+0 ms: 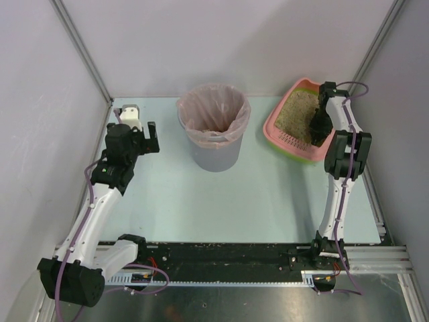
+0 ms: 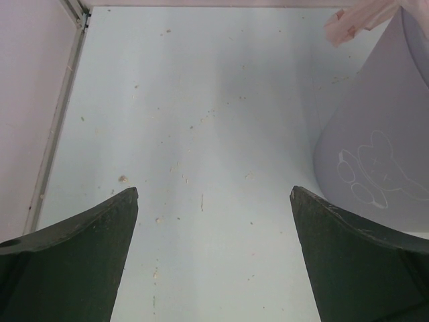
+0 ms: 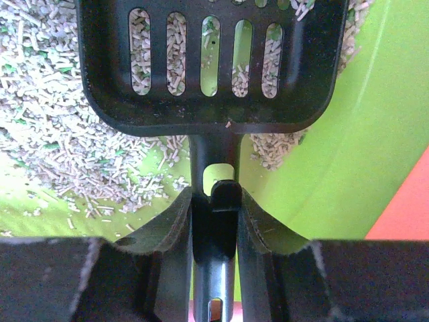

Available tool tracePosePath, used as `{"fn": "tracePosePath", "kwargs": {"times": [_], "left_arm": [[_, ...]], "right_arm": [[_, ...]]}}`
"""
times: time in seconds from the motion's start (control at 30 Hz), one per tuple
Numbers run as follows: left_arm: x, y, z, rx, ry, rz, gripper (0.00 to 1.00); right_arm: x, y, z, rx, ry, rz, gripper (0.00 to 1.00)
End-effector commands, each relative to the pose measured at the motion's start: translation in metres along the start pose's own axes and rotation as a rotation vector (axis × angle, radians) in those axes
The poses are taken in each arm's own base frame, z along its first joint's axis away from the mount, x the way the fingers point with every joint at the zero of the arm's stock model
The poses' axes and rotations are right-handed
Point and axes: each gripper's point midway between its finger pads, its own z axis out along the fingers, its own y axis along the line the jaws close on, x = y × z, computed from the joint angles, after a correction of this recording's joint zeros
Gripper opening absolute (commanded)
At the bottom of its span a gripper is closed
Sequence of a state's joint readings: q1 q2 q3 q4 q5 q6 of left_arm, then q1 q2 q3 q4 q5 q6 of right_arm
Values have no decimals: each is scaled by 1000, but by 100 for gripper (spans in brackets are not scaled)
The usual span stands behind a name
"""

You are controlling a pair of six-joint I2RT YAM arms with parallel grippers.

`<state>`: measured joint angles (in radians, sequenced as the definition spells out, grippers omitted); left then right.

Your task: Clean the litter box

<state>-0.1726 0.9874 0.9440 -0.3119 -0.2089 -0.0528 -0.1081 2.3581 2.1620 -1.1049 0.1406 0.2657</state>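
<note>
While the left end effector (image 2: 213, 193) hangs fully spread and empty over the bench (image 2: 201, 100) beside the grey bin (image 1: 213, 127), the litter box (image 1: 289, 141) sits at the bench's far right corner. The right end effector (image 3: 214, 201) clamps the handle of the black scoop (image 3: 214, 117), its blade over the granules (image 3: 53, 121) inside.

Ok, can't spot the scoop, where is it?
Right wrist view: the scoop is in the right gripper, over the litter box at the table's far right.

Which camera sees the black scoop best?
The right wrist view: the scoop fills it, slots clear, handle gripped by the right tool. The top view shows only a small dark shape over the litter box. The left wrist view misses it.
</note>
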Motion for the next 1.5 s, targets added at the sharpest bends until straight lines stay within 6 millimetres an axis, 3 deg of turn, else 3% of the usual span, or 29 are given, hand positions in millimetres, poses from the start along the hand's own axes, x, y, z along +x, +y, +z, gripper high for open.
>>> {"fn": "tracePosePath", "kwargs": {"times": [0.0, 0.23, 0.6, 0.77, 0.9, 0.97, 1.1, 1.2, 1.23, 1.27, 1.33, 1.37, 1.43, 1.47], "left_arm": [[4, -8, -7, 39, 8, -55, 100], [5, -22, -12, 117, 24, -83, 100], [21, -34, -9, 189, 87, -51, 100], [46, -44, -5, 246, 151, -41, 100], [51, -50, -10, 291, 148, -12, 100], [53, -52, -13, 310, 144, 0, 100], [54, -65, -21, 394, 146, -14, 99], [58, -81, -24, 483, 176, -41, 99], [56, -83, -24, 492, 176, -45, 99], [53, -83, -23, 489, 173, -44, 99], [42, -78, -20, 457, 148, -45, 99], [36, -71, -16, 411, 133, -47, 100], [25, -70, -13, 394, 109, -57, 100], [21, -71, -13, 400, 104, -60, 99]], "right_arm": [[-39, 11, -25, 10, -199, -92, 0], [-32, 11, -41, 14, -186, -103, 0], [-47, 31, -82, -85, -267, -131, 0], [-40, 37, -74, -75, -257, -164, 0], [-37, 39, -66, -39, -291, -214, 0], [-32, 56, -73, -49, -322, -255, 0], [-25, 63, -70, -73, -355, -284, 0], [-28, 55, -84, -45, -412, -285, 0], [-21, 50, -80, -34, -399, -299, 0], [-23, 44, -90, -30, -423, -290, 0], [-18, 32, -89, -27, -428, -283, 0], [-19, 31, -103, -63, -455, -277, 0], [-20, 26, -113, -82, -483, -277, 0], [-10, 23, -107, -80, -469, -279, 0]]}}
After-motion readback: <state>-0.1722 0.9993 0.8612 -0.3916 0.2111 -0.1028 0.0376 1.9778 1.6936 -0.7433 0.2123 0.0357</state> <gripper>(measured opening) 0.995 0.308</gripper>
